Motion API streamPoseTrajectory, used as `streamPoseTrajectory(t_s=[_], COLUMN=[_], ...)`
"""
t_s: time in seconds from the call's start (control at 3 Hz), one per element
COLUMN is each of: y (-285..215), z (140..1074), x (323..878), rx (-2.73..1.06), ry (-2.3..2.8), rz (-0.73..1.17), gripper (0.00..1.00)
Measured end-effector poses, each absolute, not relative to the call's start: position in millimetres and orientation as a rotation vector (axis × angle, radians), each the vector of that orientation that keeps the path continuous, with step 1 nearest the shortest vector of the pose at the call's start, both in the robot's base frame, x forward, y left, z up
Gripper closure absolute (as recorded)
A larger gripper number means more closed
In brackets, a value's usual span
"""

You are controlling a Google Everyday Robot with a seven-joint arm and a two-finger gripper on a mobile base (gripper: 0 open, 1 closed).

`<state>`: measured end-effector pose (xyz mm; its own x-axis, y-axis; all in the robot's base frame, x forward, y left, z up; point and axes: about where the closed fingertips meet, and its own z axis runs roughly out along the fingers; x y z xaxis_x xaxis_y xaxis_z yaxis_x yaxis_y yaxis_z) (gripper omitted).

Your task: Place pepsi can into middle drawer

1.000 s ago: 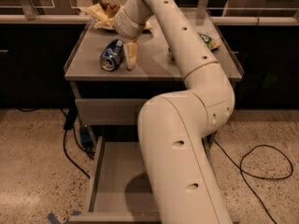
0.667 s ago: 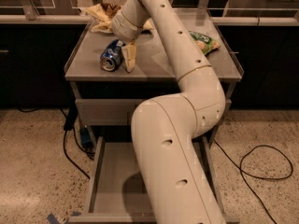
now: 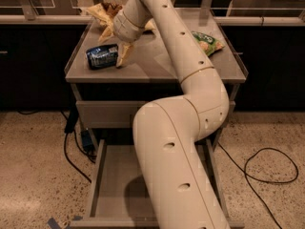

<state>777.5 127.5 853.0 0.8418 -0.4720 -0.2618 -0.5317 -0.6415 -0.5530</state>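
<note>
The pepsi can [image 3: 101, 56] is blue with silver ends. It lies on its side at the front left of the grey cabinet top [image 3: 152, 68]. My gripper [image 3: 114, 49] reaches down over that top right beside the can. It is open: one cream finger [image 3: 123, 55] touches the can's right end and the other points down and left above it. The middle drawer [image 3: 119, 185] is pulled out low at the front, its flat grey floor partly hidden by my arm.
A brown-and-yellow snack bag [image 3: 102, 13] lies at the back left of the top and a green snack bag [image 3: 208, 42] at the right. A closed drawer front [image 3: 105, 113] sits above the open drawer. Cables lie on the floor on both sides [image 3: 271, 168].
My gripper has moved left along the cabinet top. The can has shifted a little left and turned from slanted to nearly level.
</note>
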Motion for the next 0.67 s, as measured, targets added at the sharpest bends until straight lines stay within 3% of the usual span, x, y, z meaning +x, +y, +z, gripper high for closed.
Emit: streamPoseTrajectory(t_s=[0.67], y=[127.5], z=[853.0], x=[777.5], rx=[-2.378], ry=[0.729], rz=[0.123], gripper=[0.97])
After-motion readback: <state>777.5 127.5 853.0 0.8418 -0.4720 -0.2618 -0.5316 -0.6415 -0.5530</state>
